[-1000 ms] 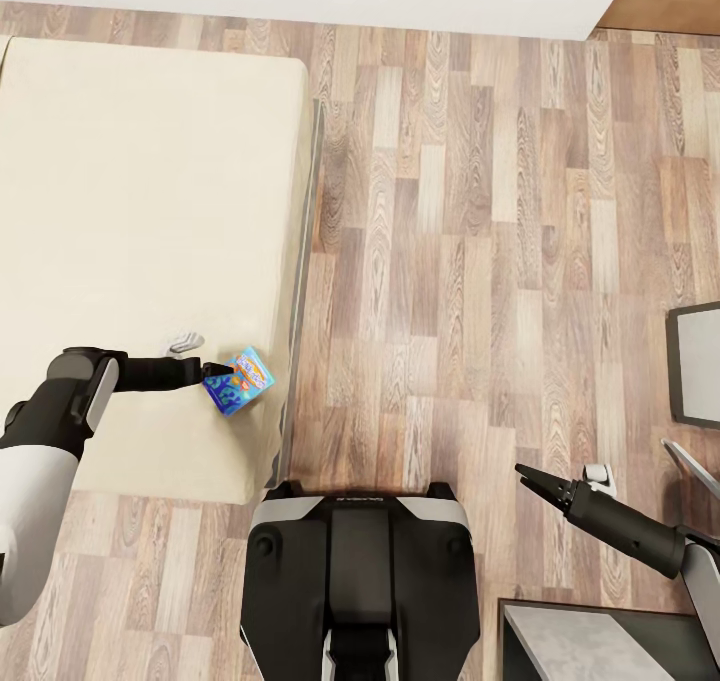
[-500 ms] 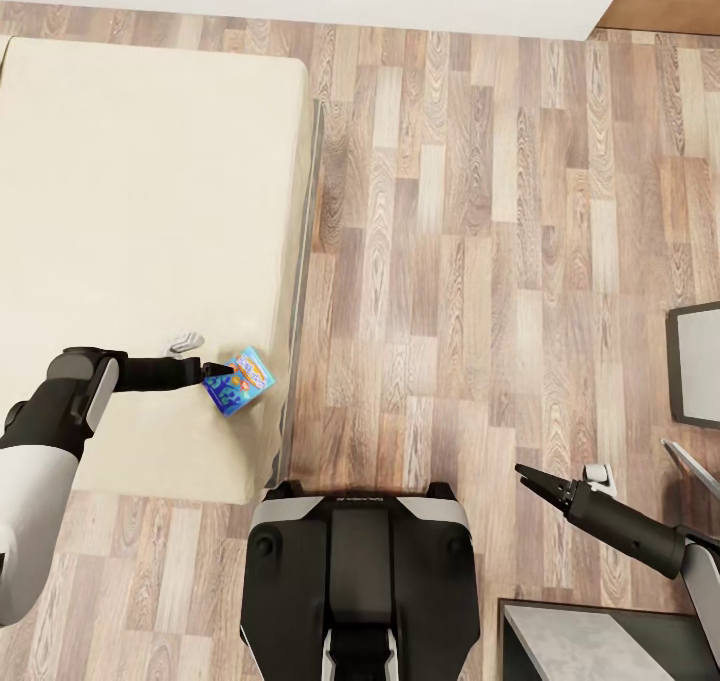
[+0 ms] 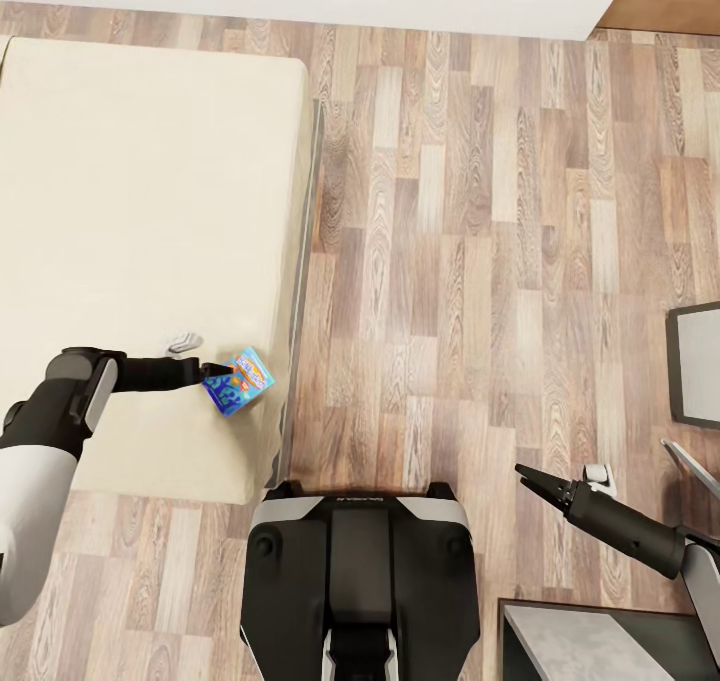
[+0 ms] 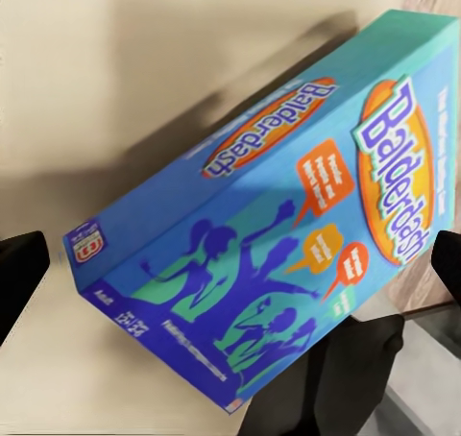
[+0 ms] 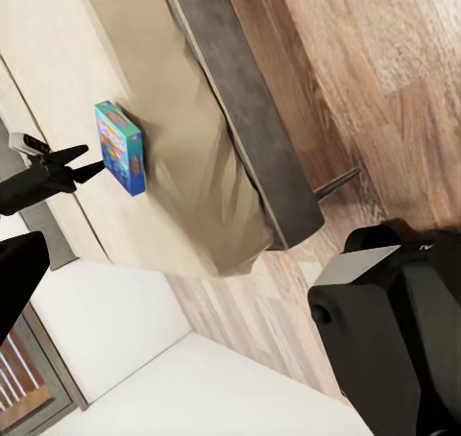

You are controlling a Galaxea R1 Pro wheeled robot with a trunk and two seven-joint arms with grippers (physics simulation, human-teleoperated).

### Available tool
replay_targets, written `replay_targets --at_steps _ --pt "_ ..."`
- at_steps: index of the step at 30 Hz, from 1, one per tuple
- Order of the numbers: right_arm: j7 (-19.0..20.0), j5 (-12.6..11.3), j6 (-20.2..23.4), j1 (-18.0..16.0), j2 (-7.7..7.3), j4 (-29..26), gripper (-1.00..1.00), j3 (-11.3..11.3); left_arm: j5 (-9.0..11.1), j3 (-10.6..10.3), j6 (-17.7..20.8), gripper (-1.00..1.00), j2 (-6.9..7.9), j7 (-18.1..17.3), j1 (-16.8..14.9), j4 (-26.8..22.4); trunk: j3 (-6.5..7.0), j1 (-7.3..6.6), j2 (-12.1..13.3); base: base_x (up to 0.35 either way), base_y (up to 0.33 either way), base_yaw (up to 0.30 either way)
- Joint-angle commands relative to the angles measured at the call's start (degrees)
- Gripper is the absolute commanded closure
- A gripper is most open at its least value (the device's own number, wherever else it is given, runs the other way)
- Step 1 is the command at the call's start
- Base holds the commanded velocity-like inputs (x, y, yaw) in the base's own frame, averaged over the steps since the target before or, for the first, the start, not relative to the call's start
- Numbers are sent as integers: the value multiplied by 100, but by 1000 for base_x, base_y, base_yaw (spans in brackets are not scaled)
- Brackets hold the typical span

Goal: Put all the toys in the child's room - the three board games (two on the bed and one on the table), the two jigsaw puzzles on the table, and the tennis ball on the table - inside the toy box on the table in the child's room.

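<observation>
My left pincer (image 3: 214,371) is at the light blue board game (image 3: 238,381), lower left of the head frame, near the bed's (image 3: 150,191) right edge. The box reads "Balderdash" in the left wrist view (image 4: 288,234) and lies flat on the mattress, cover up. The tips reach its left side; in the right wrist view the two fingers look parted just short of the box (image 5: 121,148), so I read the pincer as open and not closed on it (contact too small to confirm).

My right pincer (image 3: 527,477) hangs over the wooden floor (image 3: 480,261) at lower right, fingers wide open, holding nothing.

Step in hand, as I judge it: grasp this box for the trip to the toy box.

How to do it well:
- Centre the fingers across the thin dimension of the box, well down from the corner, so it won't pivot.
- Close slowly; the box lies flat on the bed and a one-sided push could slide it off the bed edge, which is close.
- Lift straight up before moving the base.
- Keep the right arm tucked; a dark cabinet (image 3: 600,641) sits just below it in the frame.
</observation>
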Motion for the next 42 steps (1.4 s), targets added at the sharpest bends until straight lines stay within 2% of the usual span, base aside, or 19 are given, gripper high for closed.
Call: replay_targets --at_steps 1,7,9,18,21,26,31,33,35,39,40,42 --pt "17 6 21 -2 0 0 -100 -4 10 10 43 -100 8 -13 -2 -1 -5 4 -9 0 0 0" --pt "10 7 14 -1 0 0 -100 -4 16 22 39 -100 104 -42 -2 -1 -5 4 -9 0 0 0" --pt "8 7 12 -1 0 0 -100 -4 24 75 37 -100 202 -118 -2 -1 -5 4 -9 0 0 0" --pt "0 7 9 -1 0 0 -100 -4 19 465 41 -100 482 -476 -2 -1 -5 4 -9 0 0 0" --pt "-1 7 9 -1 0 0 -100 -4 16 616 42 -100 648 -599 -2 -1 -5 4 -9 0 0 0" --pt "1 7 9 -1 0 0 -100 -4 29 698 40 -100 902 -793 7 -5 -5 4 -9 0 0 0" --pt "9 0 13 -4 0 0 -100 -4 3 726 17 -100 1147 -1153 38 1 -5 4 -9 0 0 0" --pt "12 -5 15 -3 0 -2 -100 -4 7 735 12 -100 1325 -1370 64 5 -5 4 -9 0 0 0" --pt "14 -7 16 -2 0 -5 -100 -4 16 739 14 -100 1428 -1519 90 6 -5 4 -9 0 0 0" --pt "15 -9 17 -2 0 -9 -100 -4 23 760 31 -100 1576 -1865 164 9 -5 4 -9 0 0 0" --pt "14 -10 17 -2 0 -8 -100 -4 20 786 44 -100 1634 -2155 247 12 -5 4 -9 0 0 0" --pt "11 -10 18 -2 0 -5 -100 -4 18 797 50 -100 1656 -2346 322 13 -5 4 -9 0 0 0"
